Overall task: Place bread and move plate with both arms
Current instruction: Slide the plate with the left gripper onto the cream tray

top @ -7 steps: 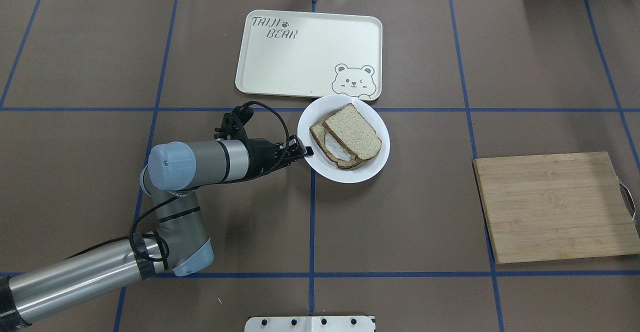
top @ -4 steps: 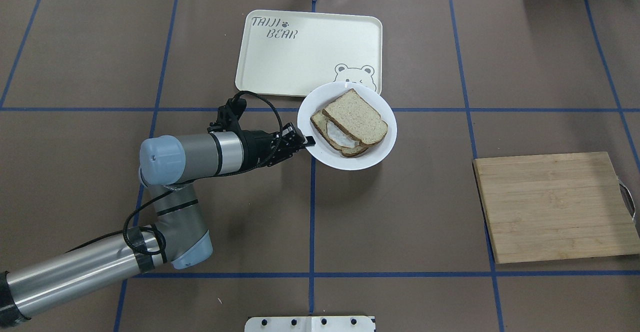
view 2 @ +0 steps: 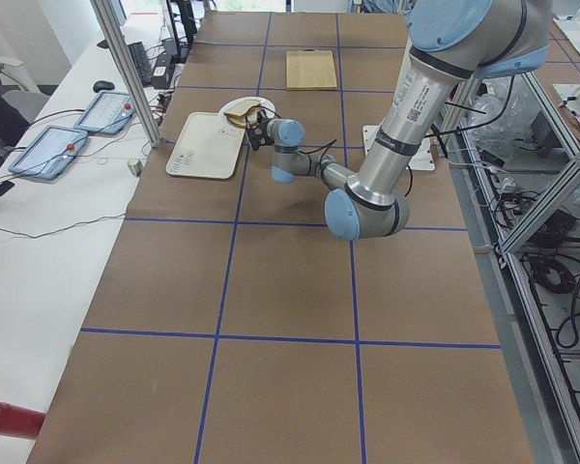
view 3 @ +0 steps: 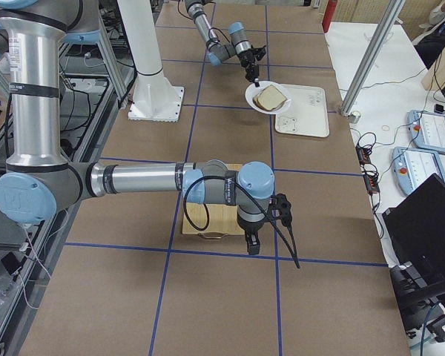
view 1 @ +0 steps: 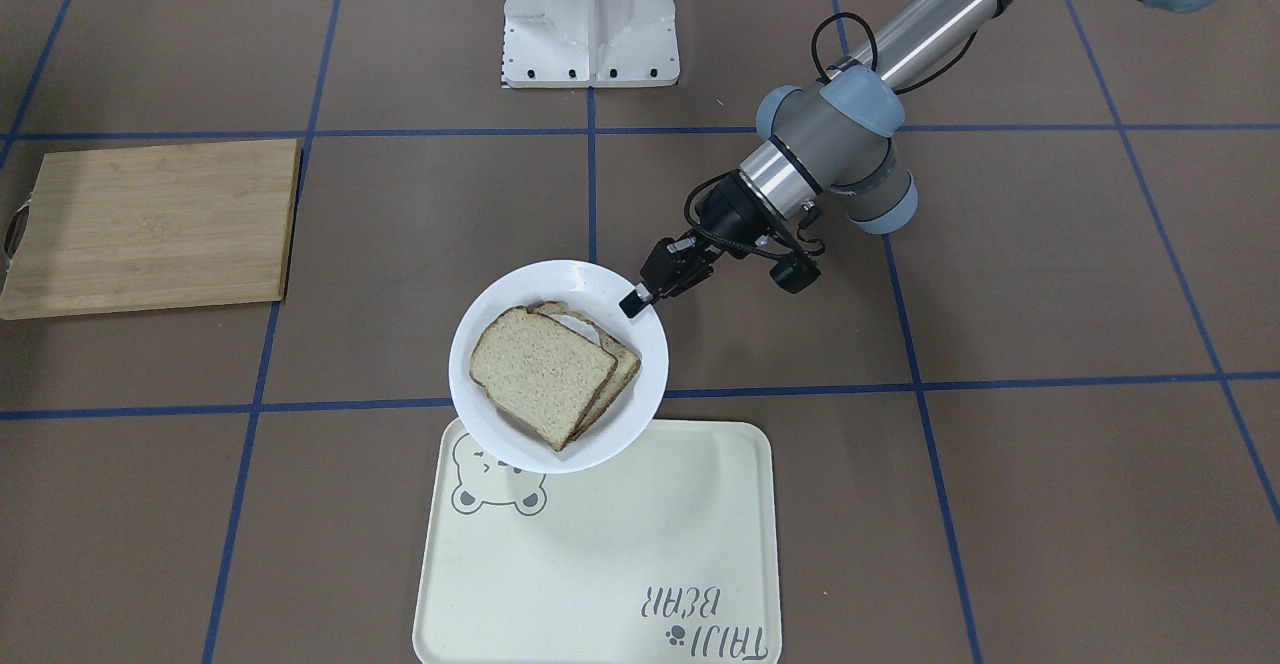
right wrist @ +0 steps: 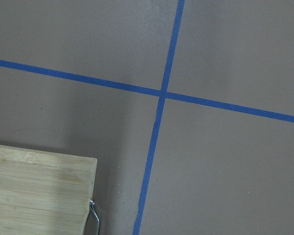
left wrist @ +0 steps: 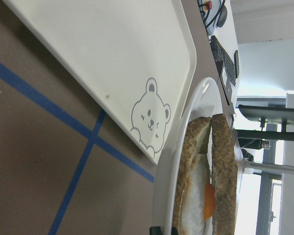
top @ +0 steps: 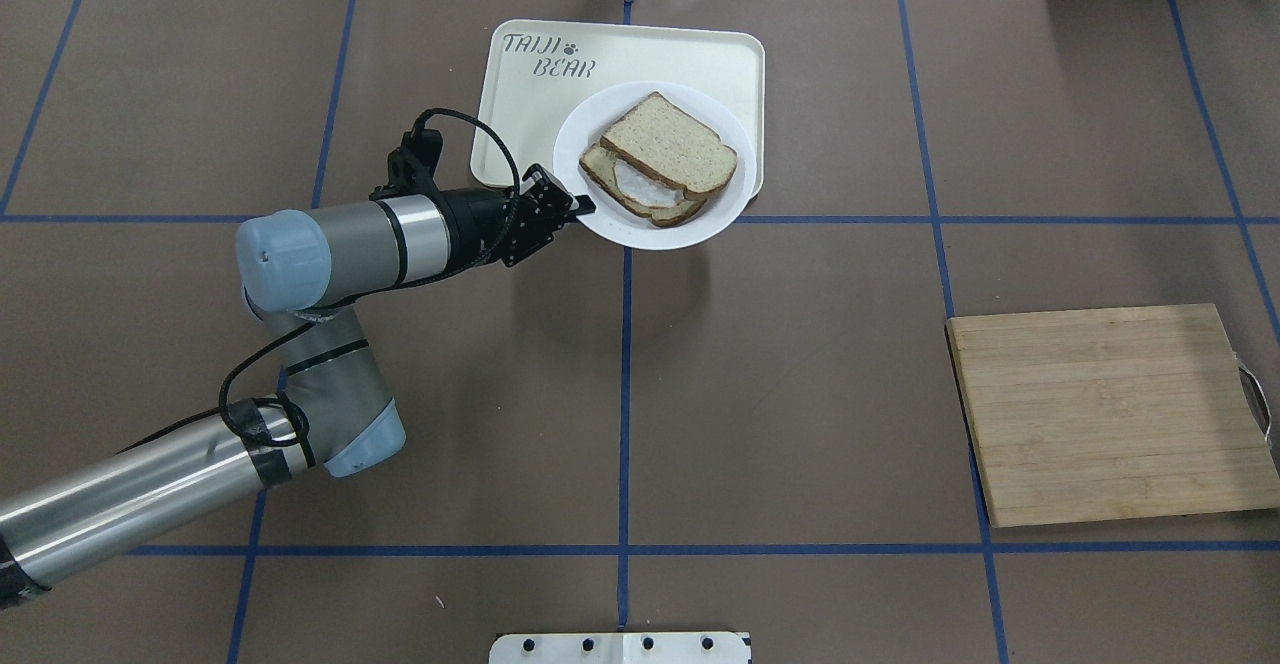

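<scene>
The white plate (top: 640, 234) is held by its rim in my left gripper (top: 583, 209), which is shut on the edge nearest the arm. The plate hangs tilted, partly over the cream bear-print tray (top: 520, 114). The plain bread slice (top: 668, 147) lies on top of a second slice with a fried egg (top: 640, 189). In the front view the left gripper (view 1: 635, 301) pinches the plate (view 1: 560, 274) beside the bread (view 1: 540, 372). The left wrist view shows the plate (left wrist: 186, 147) and the bread (left wrist: 224, 181) edge-on. My right gripper (view 3: 252, 241) hangs by the cutting board; I cannot tell its state.
A bamboo cutting board (top: 1110, 414) lies at the right of the brown, blue-taped table. The white base stand (view 1: 590, 14) is at the robot's edge. The tray's (view 1: 600, 544) far half is bare.
The left gripper has carried the plate with both slices away from the robot, from the table in front of the tray to over the tray's near part. The grip is unchanged.
</scene>
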Controlling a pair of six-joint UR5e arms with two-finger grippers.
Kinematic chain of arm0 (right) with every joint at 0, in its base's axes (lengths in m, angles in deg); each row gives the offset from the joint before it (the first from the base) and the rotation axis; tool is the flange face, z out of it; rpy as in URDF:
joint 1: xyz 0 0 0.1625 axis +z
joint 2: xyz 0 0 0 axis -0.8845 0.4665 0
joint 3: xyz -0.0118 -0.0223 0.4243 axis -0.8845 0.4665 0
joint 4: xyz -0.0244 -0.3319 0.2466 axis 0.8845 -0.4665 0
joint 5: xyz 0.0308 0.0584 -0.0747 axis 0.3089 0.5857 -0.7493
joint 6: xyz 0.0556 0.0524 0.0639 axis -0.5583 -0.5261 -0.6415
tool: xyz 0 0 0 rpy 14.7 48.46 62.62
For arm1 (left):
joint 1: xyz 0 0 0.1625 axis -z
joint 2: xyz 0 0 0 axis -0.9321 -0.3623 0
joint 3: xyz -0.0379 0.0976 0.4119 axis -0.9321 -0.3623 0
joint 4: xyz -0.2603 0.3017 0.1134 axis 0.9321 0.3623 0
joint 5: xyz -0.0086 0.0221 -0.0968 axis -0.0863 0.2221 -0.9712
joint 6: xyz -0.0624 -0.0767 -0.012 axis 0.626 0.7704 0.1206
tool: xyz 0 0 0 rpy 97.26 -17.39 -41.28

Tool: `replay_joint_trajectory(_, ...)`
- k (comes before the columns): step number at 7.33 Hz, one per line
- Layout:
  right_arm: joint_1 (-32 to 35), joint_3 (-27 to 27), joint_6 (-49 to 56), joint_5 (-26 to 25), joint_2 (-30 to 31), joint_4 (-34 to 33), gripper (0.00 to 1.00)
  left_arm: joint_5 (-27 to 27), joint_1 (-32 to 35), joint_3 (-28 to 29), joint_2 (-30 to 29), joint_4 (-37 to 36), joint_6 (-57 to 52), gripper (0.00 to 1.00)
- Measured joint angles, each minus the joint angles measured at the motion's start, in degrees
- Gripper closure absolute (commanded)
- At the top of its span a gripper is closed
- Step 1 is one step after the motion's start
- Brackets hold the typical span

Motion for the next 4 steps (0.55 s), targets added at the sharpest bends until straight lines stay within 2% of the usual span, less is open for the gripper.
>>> replay_joint_trajectory(4,0.0,0.1,-0.3,0.0,-0.1,0.0,0.00,6.9,2.6,14.4,-11.8,-8.8,3.5,1.00)
